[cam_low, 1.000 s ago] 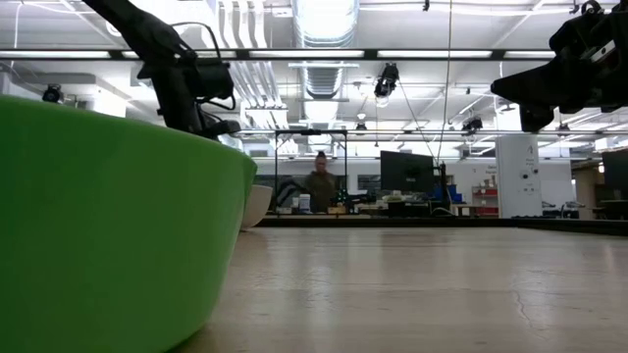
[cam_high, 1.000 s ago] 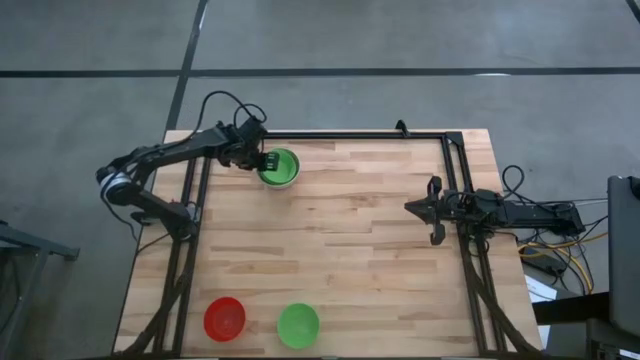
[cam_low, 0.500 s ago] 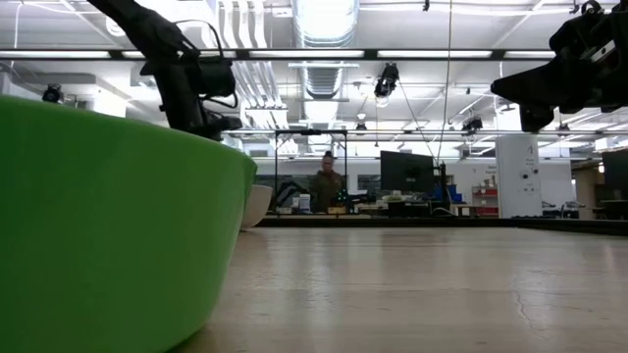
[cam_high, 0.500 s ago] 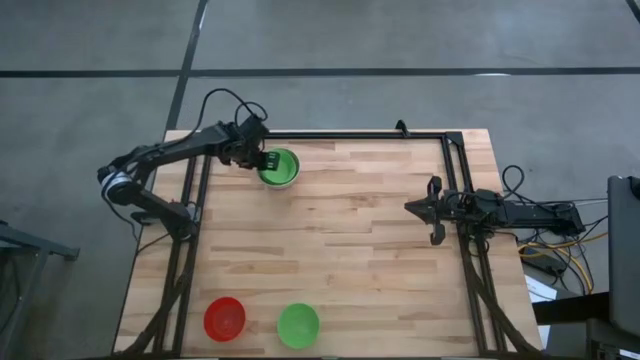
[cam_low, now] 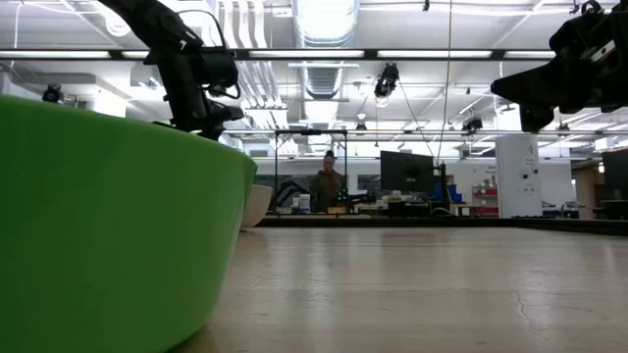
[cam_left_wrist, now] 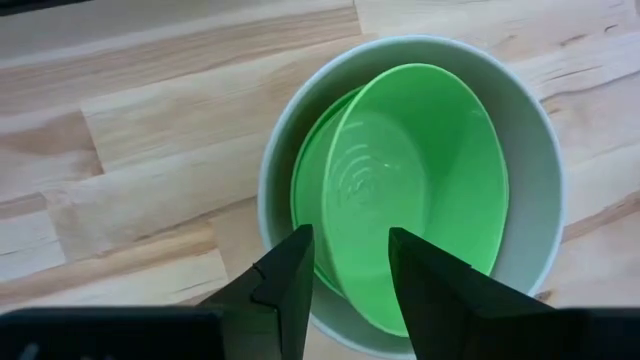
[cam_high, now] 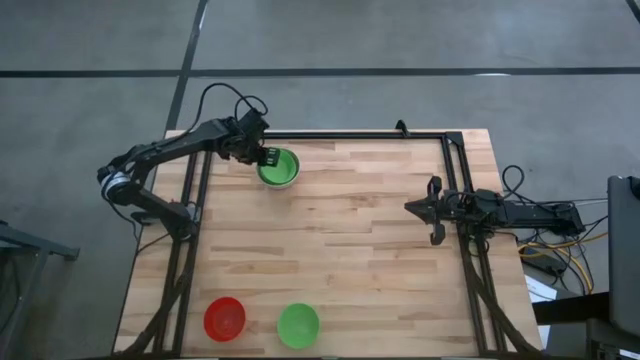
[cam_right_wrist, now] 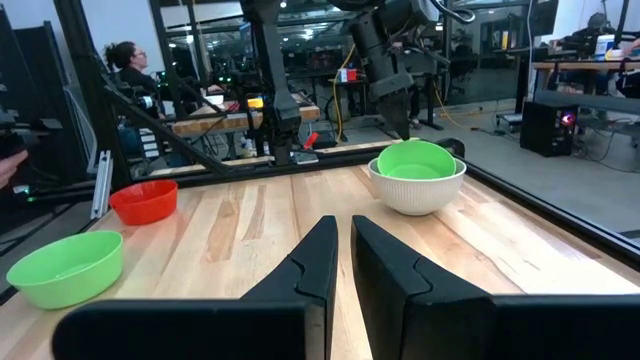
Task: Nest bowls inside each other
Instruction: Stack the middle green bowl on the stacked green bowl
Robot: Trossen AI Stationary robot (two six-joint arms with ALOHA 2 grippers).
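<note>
A white-grey bowl [cam_high: 279, 168] stands at the table's far left with two green bowls [cam_left_wrist: 420, 190] nested in it, the upper one tilted. My left gripper [cam_high: 268, 157] hangs open just above the stack's left rim, fingers pointing steeply down and clear of it in the right wrist view [cam_right_wrist: 400, 115]. A red bowl [cam_high: 224, 318] and another green bowl [cam_high: 298, 325] rest on their bases near the front edge. My right gripper [cam_high: 410, 207] waits level at the right side, shut on nothing.
A black frame rail [cam_high: 350, 135] runs along the table's far edge and down both sides. The wide wooden middle of the table [cam_high: 340, 240] lies between the stack and the two front bowls. A person sits in the room beyond the table [cam_low: 324, 186].
My left gripper has risen a little from the bowl stack and stays open. The bowls have kept still.
</note>
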